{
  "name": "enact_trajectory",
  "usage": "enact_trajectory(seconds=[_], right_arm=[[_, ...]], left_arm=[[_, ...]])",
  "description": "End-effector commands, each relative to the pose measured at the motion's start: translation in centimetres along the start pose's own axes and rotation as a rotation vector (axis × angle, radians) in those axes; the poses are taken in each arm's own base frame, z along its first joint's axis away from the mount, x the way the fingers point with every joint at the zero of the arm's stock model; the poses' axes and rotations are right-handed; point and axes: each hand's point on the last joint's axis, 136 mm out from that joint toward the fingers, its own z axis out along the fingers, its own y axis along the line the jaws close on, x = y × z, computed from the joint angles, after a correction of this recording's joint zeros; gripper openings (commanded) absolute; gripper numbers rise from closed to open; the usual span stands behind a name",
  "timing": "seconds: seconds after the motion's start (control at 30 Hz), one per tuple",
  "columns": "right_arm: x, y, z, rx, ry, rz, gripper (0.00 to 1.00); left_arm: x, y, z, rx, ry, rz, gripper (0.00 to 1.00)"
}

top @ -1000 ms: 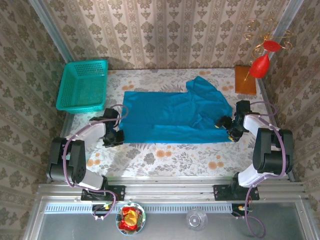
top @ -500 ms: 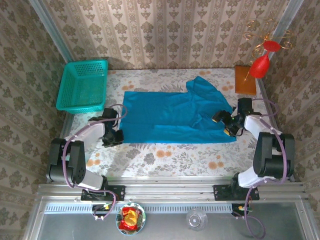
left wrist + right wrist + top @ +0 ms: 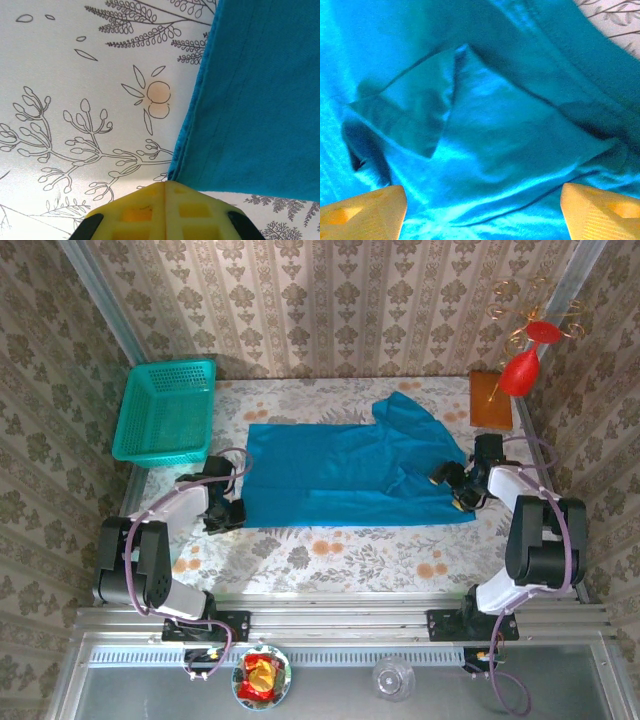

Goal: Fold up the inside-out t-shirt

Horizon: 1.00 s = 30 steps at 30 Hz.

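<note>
From above, the t-shirt (image 3: 350,475) lies spread flat across the middle and right of the flowered table (image 3: 330,550), with one sleeve sticking out toward the far wall and a green basket (image 3: 165,410) well apart at the far left. The left gripper (image 3: 228,512) sits at the shirt's near left corner, and the right gripper (image 3: 452,485) is over its right end. In the left wrist view, the left gripper (image 3: 165,186) is clenched. Its yellow fingers (image 3: 135,212) are pressed together, and the hemmed corner of the t-shirt (image 3: 260,100) runs right into the seam where they meet, so it looks nipped there. In the right wrist view, the right gripper (image 3: 482,215) is released. Its fingertips (image 3: 365,210) stand far apart above rumpled folds of the t-shirt (image 3: 495,125).
</note>
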Motion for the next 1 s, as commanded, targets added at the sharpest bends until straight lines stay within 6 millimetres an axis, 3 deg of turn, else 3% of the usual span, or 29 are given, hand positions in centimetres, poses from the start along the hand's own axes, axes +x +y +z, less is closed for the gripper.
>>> enact_trajectory(seconds=[0.0, 0.27, 0.47, 0.6, 0.8, 0.97], right_arm=[[0.0, 2.4, -1.4, -0.027, -0.020, -0.007, 0.80], [-0.5, 5.3, 1.9, -0.133, 0.024, 0.081, 0.71], [-1.3, 6.3, 4.4, -0.182, 0.056, 0.151, 0.66], [-2.2, 7.1, 5.1, -0.209, 0.051, 0.165, 0.61], [-4.7, 8.1, 5.1, -0.213, 0.017, 0.175, 0.59], [-8.1, 9.7, 5.2, -0.266, -0.029, 0.174, 0.57]], left_arm=[[0.4, 0.4, -0.5, -0.005, 0.006, -0.021, 0.08], [0.3, 0.3, -0.7, 0.000, 0.002, -0.015, 0.08], [0.3, 0.4, -0.7, 0.000, 0.001, -0.019, 0.08], [0.3, 0.4, -0.7, -0.001, 0.001, -0.021, 0.08], [0.3, 0.7, -0.7, -0.008, 0.001, -0.024, 0.08], [0.3, 0.7, -0.7, -0.011, 0.001, -0.026, 0.08]])
